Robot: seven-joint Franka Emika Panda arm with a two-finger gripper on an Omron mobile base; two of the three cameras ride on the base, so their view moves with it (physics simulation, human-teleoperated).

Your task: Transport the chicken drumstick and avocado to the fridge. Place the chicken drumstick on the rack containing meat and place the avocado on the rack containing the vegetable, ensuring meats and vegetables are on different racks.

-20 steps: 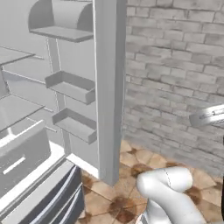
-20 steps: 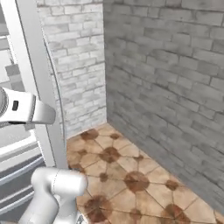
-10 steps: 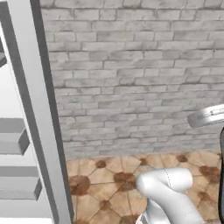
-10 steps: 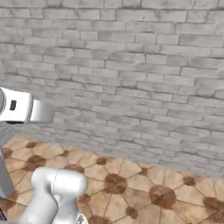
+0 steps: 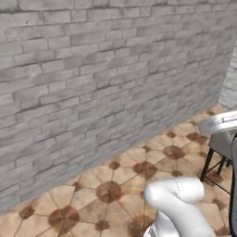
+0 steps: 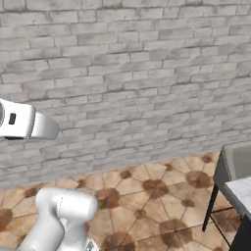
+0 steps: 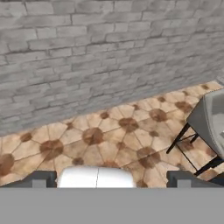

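The chicken drumstick, the avocado and the fridge with its racks are out of view. In the hand view my gripper (image 7: 112, 178) is open, its two dark fingertips (image 7: 41, 178) standing far apart with nothing between them. It points at a tiled floor (image 7: 100, 135) and a grey brick wall (image 7: 87, 57). The white arm (image 5: 178, 203) rises at the lower right of the left base view and at the lower left (image 6: 59, 215) of the right base view.
A grey brick wall (image 5: 92, 69) runs across the whole scene, above a brown patterned tile floor (image 5: 115, 185). A grey-seated stool with thin dark legs (image 6: 228, 169) stands at the right, also seen in the hand view as the stool (image 7: 208, 120).
The whole picture has swung: the open fridge slid out of sight to the left, the brick wall took its place, and the stool has come in at the right. The base has turned; the gripper stays open.
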